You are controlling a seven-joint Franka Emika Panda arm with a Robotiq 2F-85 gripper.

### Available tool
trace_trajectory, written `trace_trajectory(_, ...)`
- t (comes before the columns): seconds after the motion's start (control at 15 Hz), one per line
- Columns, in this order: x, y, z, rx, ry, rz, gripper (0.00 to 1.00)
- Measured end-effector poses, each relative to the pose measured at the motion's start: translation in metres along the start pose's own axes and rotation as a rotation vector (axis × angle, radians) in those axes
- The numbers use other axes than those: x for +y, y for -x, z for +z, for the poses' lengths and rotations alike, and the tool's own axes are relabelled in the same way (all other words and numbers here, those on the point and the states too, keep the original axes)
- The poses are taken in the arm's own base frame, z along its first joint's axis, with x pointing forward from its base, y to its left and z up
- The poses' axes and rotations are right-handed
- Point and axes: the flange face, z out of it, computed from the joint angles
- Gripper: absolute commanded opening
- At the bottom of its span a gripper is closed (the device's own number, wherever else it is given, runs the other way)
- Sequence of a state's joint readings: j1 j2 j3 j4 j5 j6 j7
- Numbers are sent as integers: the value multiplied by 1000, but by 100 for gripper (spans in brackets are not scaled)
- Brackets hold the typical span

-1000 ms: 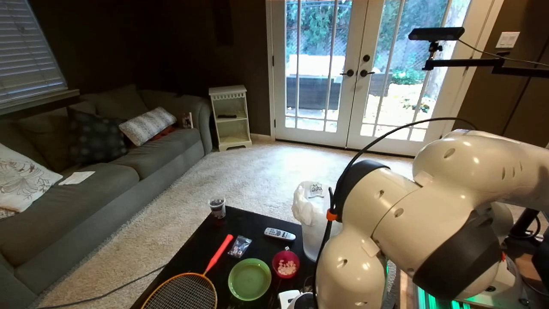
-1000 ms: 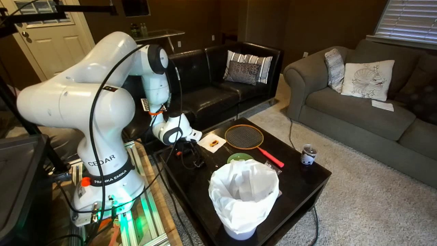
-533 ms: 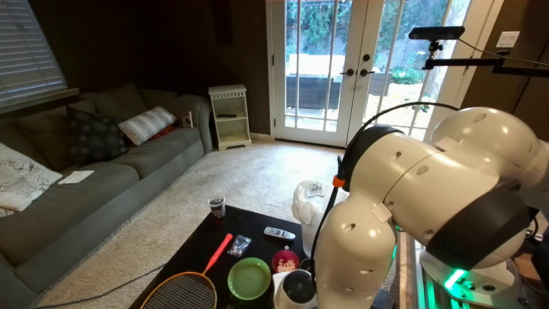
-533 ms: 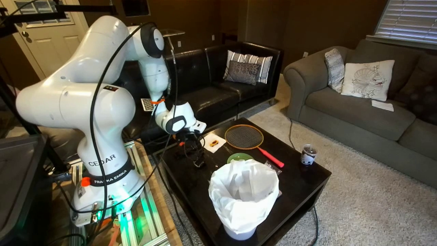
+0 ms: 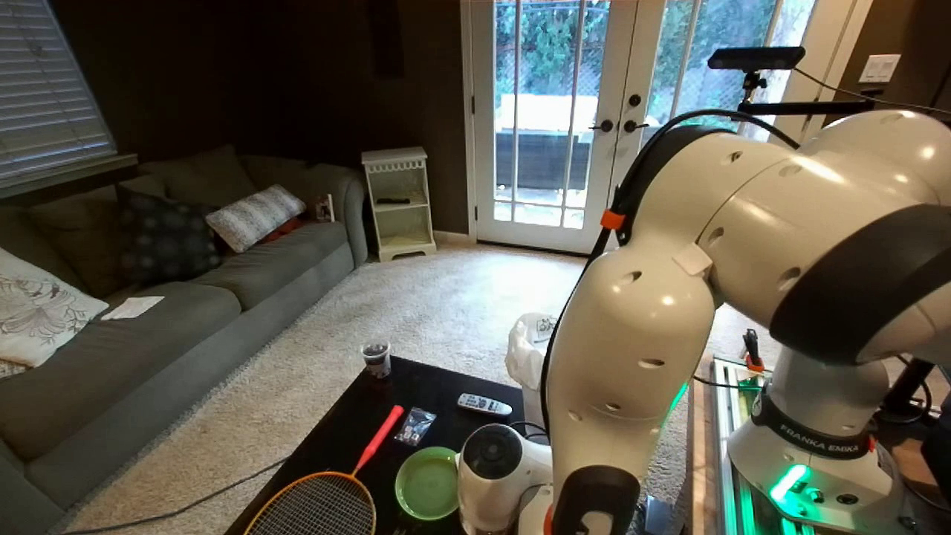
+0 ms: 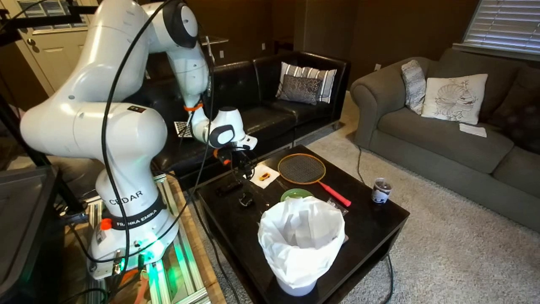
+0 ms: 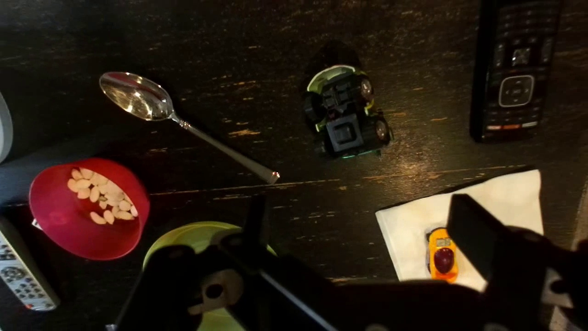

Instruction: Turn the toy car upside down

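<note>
The toy car (image 7: 443,253), orange-yellow with a dark red roof, sits wheels down on a white napkin (image 7: 404,230). In an exterior view the same toy car (image 6: 264,176) shows small on the table's far part. My gripper (image 7: 358,202) hangs above the table with its jaws wide apart and nothing between them. Its right finger (image 7: 475,239) overlaps the car's edge in the wrist view, well above it. A second toy vehicle, black and green (image 7: 344,119), lies with its dark underside and wheels up, ahead of the gripper. The gripper's fingers are below the frame in an exterior view.
Around lie a spoon (image 7: 138,96), a pink bowl of white pieces (image 7: 59,216), a black remote (image 7: 514,69), a green plate (image 7: 197,230) and a racket (image 6: 335,194). A lined bin (image 6: 301,249) stands at the table's side, and a cup (image 6: 381,192) near its edge.
The arm has risen, lifting my gripper up from beside the black and green toy. The toy stays on the table. The jaws have stayed open.
</note>
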State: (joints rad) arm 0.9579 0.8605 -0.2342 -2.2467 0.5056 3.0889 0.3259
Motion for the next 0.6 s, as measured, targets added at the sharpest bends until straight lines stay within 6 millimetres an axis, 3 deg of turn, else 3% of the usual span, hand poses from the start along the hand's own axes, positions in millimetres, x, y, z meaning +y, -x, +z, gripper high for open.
trace_trajectory(0.6, 2, -17, -38, -101, -48, -20, 100)
